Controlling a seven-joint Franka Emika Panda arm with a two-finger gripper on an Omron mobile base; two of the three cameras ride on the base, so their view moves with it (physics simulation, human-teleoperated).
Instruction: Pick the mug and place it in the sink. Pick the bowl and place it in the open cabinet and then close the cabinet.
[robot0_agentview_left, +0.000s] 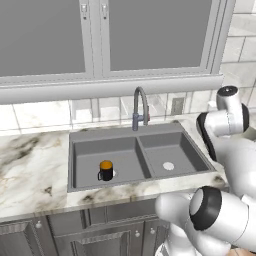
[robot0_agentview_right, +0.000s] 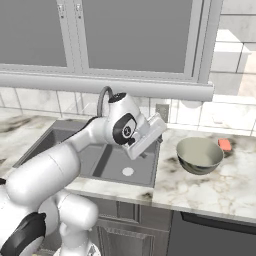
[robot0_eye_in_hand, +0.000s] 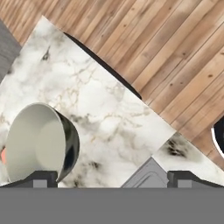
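Mug (robot0_agentview_left: 105, 170): black, orange inside, upright in left basin of sink (robot0_agentview_left: 175, 145), near a drain. First half of task judged done.

Bowl (robot0_agentview_right: 199, 155): cream with dark blotches, on marble desk (robot0_agentview_right: 225, 185) right of sink, upright. Seen in hand view at lower left (robot0_eye_in_hand: 39, 142), close to one fingertip (robot0_eye_in_hand: 41, 178). Not yet lifted.

End effector (robot0_eye_in_hand: 111, 177): released, jaws spread wide, nothing between them. Poised over desk edge between sink corner and bowl; arm reaching across right basin in right base view.

Cabinet: the open one meant for the bowl not identifiable here. Remaining, as judged: grasp bowl, carry to cabinet, set inside, shut door.

Surroundings:
- Gooseneck faucet (robot0_agentview_left: 140, 107), behind sink divider, upright.
- Grey-paned window (robot0_agentview_left: 150, 35), pale frame, above the sink; closed.
- Small orange-red item (robot0_agentview_right: 225, 145), on desk just behind bowl, apart from it; kind not clear.
- Wall outlet (robot0_agentview_left: 177, 105), tile backsplash right of faucet.
- Low grey drawer fronts (robot0_agentview_left: 75, 235) under sink.
- Wood floor (robot0_eye_in_hand: 175, 52), beyond desk edge in hand view.

Obstruction: none between end effector and bowl; orange-red item close enough to be nudged on a careless approach.
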